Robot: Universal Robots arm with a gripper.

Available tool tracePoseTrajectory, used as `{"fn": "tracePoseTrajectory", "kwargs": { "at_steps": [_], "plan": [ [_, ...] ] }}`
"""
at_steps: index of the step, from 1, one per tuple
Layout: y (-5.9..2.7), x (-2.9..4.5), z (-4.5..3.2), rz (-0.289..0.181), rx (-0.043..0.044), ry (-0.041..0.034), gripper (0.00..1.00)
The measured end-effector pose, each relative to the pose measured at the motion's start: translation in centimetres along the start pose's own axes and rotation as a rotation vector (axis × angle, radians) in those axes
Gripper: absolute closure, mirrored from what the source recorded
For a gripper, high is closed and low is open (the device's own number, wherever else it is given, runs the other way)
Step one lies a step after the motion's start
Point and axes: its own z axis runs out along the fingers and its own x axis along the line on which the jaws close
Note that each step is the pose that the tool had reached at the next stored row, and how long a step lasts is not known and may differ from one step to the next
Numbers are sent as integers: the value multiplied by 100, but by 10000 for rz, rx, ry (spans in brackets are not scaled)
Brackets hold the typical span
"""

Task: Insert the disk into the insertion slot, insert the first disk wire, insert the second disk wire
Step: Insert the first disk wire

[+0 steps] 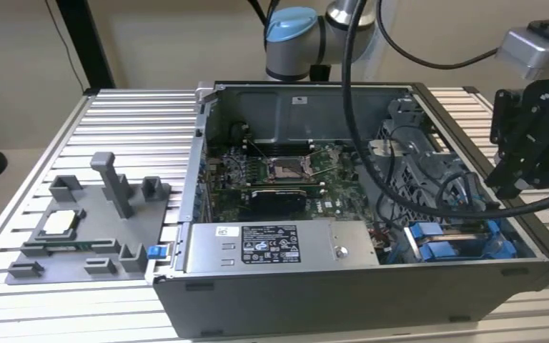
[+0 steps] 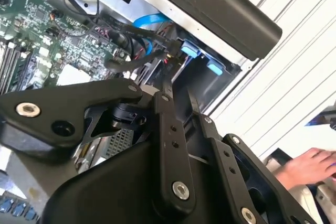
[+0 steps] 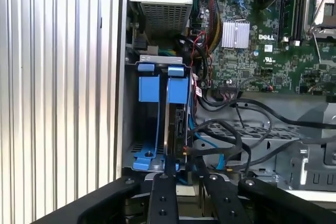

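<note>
The disk [image 3: 177,121] stands edge-on inside the insertion slot [image 3: 148,88], its blue carrier tabs level with the slot's blue rails. In the exterior view the disk [image 1: 443,248] and slot [image 1: 497,241] lie in the near corner of the open case, at the exterior view's right. My black gripper [image 1: 505,187] hovers above the case's wall there, over the slot [image 2: 195,51]. Its fingers [image 3: 161,192] sit close together, with a small gap between their tips. Loose black wires [image 3: 236,139] and a blue wire [image 3: 211,149] lie beside the disk.
A grey power-supply box [image 1: 274,246] lies along the case's near wall, with the green motherboard [image 1: 284,168] behind it. A grey fixture [image 1: 83,229] stands on the ribbed table at the exterior view's left. A person's hand [image 2: 307,163] is beyond the table's edge.
</note>
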Motion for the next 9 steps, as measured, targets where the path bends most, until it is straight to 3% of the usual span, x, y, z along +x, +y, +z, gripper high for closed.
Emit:
{"fn": "tracePoseTrajectory", "kwargs": {
  "at_steps": [3,9],
  "plan": [
    [0,0,-51,0,0,-1,100],
    [0,-2,-52,0,0,3,100]
  ]
}}
